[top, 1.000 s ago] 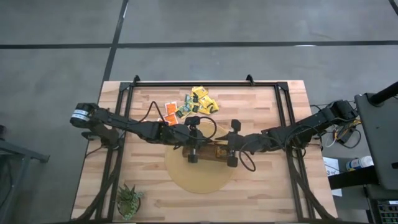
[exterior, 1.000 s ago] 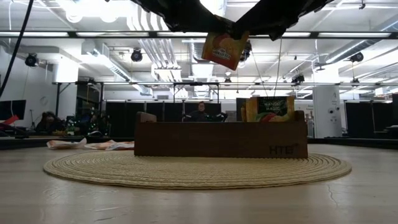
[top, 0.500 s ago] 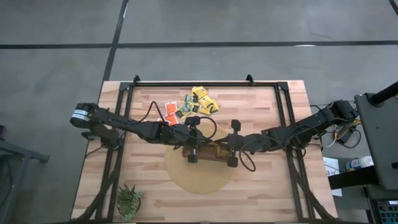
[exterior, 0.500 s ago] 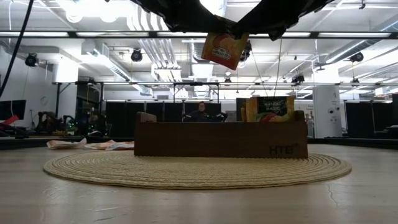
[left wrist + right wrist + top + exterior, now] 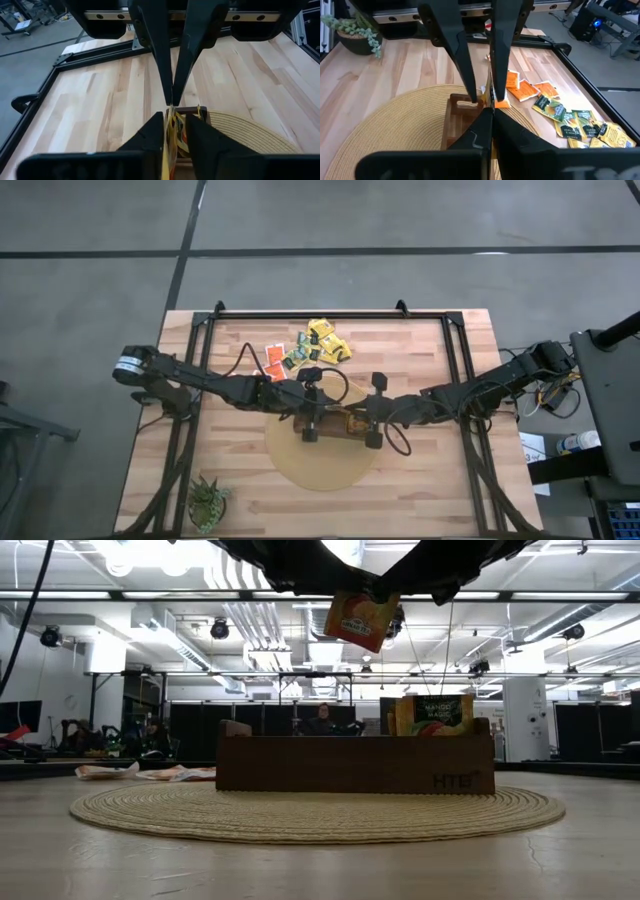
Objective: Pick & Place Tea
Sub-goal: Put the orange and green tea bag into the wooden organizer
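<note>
Table (image 5: 420, 480) is seen as pale, smooth matt wood planks, framed by black metal rails (image 5: 330, 314). Round mat (image 5: 300, 812) looks woven, coarse straw. Box (image 5: 355, 763) appears matt brown. Tea sachets (image 5: 570, 122) show glossy printed paper. Gripper fingers (image 5: 155, 45) look matt black plastic.

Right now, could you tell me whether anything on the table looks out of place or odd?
One orange tea sachet hangs tilted in the air above the brown box, with the left gripper and right gripper both meeting at it. The loose sachets lie scattered behind the round mat, some overlapping. Nothing looks damaged.
</note>
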Controlling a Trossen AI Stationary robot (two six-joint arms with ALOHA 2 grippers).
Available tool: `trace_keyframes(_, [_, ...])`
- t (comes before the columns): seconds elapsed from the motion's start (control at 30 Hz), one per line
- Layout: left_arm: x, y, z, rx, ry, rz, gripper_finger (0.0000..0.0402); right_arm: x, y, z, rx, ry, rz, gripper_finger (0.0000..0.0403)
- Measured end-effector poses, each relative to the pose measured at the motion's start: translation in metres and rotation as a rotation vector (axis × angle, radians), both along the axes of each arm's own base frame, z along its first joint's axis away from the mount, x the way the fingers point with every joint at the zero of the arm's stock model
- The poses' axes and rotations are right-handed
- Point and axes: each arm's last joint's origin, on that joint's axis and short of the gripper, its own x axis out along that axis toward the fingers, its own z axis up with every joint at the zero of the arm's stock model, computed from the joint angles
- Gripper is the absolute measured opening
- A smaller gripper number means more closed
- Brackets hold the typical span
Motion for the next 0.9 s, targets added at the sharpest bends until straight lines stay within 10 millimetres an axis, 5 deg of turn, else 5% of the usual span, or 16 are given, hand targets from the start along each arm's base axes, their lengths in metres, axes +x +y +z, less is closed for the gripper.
trace_keyframes(0.37, [-0.001, 0.000, 0.000, 0.007, 0.007, 0.010, 0.0132, -0.013, -0.004, 0.006, 0.086, 0.111, -0.060, 0.0008])
trace_keyframes(0.9, [-0.004, 0.002, 0.003, 0.022, 0.005, 0.056, 0.0135, -0.017, -0.001, -0.014, 0.164, 0.347, 0.021, 0.0008])
